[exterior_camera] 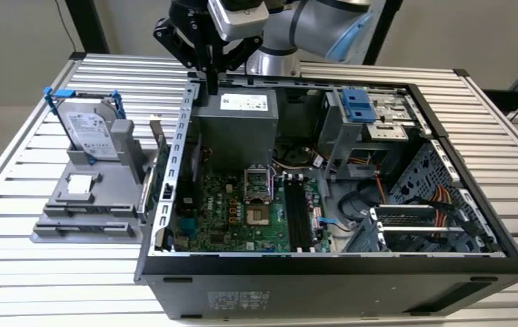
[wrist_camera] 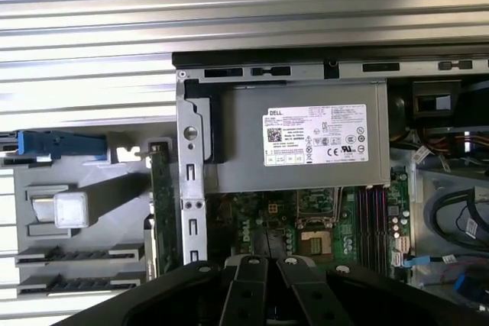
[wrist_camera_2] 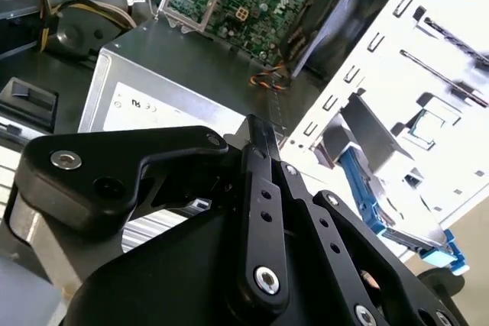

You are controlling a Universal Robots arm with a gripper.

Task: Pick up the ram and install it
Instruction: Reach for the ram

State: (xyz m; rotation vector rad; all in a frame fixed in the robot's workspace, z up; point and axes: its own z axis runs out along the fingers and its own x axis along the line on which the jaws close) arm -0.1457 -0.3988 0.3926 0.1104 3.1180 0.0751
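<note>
- Hovers over the back edge of the computer case with the hand pinched narrow, nothing in it.
- Cannot tell where the ram sits; maybe in a slot of the gray rack on the desk, beside the case.
- Could bump the case edge if lowered straight down.
- Could grab the green card by mistake, long and thin too.
</note>
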